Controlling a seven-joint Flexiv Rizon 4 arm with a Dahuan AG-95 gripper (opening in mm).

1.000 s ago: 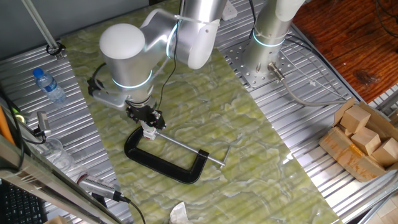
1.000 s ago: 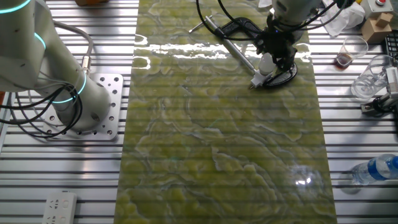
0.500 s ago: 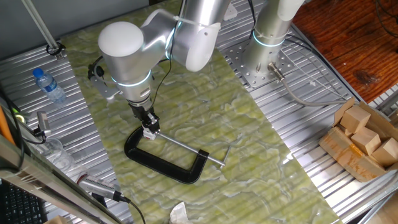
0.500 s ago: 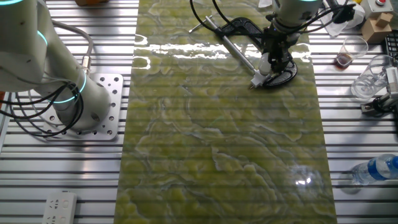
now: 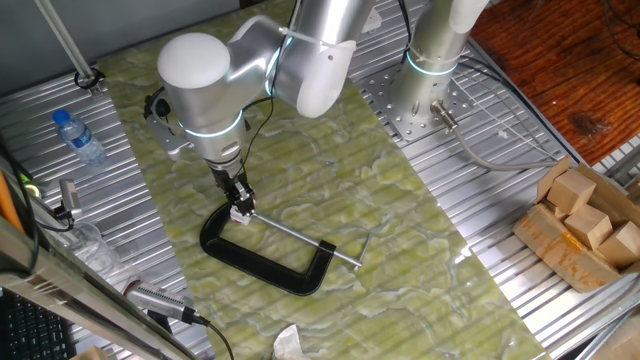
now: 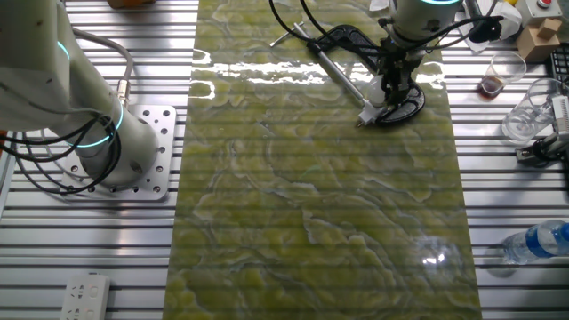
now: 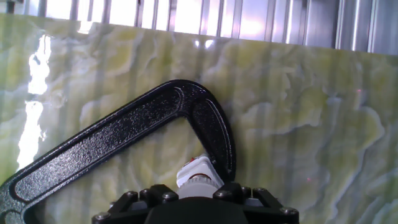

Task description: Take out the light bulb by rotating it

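Here the gripper (image 5: pixel 238 197) stood left of centre in one fixed view, fingers closed on the bulb (image 7: pixel 198 184), which sat at the bottom centre of the hand view. The bulb's axis ran along the fingers, down into the socket (image 7: pixel 194 168) held by the clamp (image 7: pixel 118 149).

The arm (image 5: pixel 300 50) is built of thick silver-white rounded links; a smooth white dome cap (image 5: pixel 196 62) closes one joint; thin glowing cyan rings (image 5: pixel 212 131) mark the seams between links; a black cable (image 5: pixel 262 120) loops loosely beside the wrist; the gripper (image 5: pixel 238 200) is small, black and narrow, with black fingers; in the hand view its body (image 7: pixel 196 208) shows as a dark faceted block with round screw heads (image 7: pixel 162 196) along its edge.
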